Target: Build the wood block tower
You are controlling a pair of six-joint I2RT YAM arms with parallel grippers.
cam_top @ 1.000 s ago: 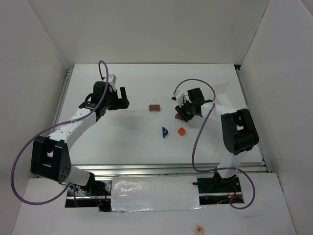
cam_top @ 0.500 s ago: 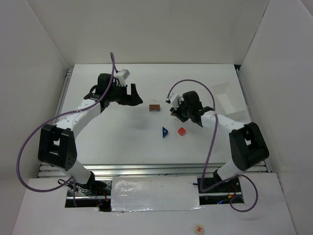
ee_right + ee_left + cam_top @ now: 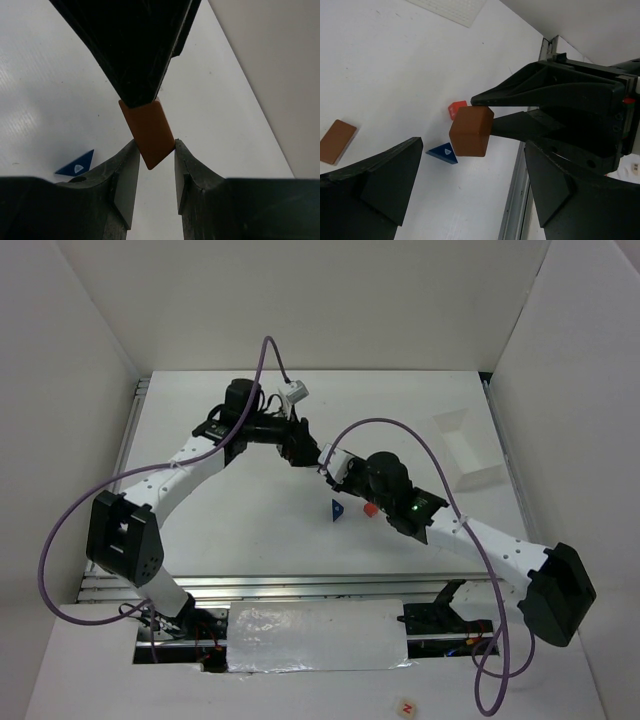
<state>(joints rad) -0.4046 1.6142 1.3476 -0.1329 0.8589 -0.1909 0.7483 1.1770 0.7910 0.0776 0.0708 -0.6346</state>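
The right pincer point(image 3: 151, 159) is clenched on a brown block point(image 3: 148, 131), gripping its lower end between both fingers and holding it above the tabletop point(image 3: 240, 510) near the middle. The left pincer point(image 3: 303, 450) is released. Its jaws are spread wide on either side of that block, with a gap on each side in the left wrist view. At 5 o'clock from the meeting pincers lies the blue wedge point(image 3: 338, 509), with the red cube point(image 3: 370, 510) near it at 3 o'clock. A flat brown block point(image 3: 336, 141) lies apart from them. The white tray point(image 3: 465, 445) sits well apart at 3 o'clock.
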